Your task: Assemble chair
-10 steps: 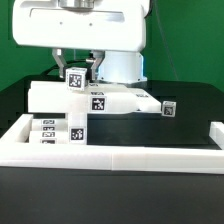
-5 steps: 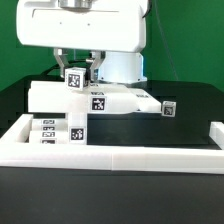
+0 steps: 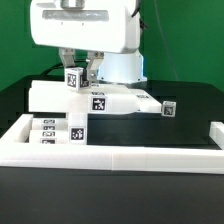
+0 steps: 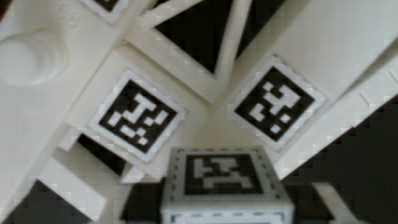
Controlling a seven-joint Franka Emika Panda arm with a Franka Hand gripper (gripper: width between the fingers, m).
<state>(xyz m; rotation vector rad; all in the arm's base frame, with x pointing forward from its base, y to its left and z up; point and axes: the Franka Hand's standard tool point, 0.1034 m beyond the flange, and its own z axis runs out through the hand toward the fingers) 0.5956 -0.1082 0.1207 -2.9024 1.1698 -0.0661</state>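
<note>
Exterior view: pincer (image 3: pixel 78 68) part-closed on 1 small tagged block (image 3: pixel 74 81) over the chair parts (image 3: pixel 50 97), middle of the surface (image 3: pixel 195 105). We cannot tell if it is joined. We judge early stage: tagged parts (image 3: pixel 47 131) lie loose by the border wall (image 3: pixel 120 158). Open room toward the exterior view's right.

Wrist view: tagged block (image 4: pixel 222 172) very close; fingers not discernible.

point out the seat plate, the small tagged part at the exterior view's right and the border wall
seat plate (image 3: pixel 55 97), exterior view, bare front face left of its tag
small tagged part (image 3: pixel 168 108), exterior view, middle of its tag
border wall (image 3: pixel 130 157), exterior view, top of front rail
</note>
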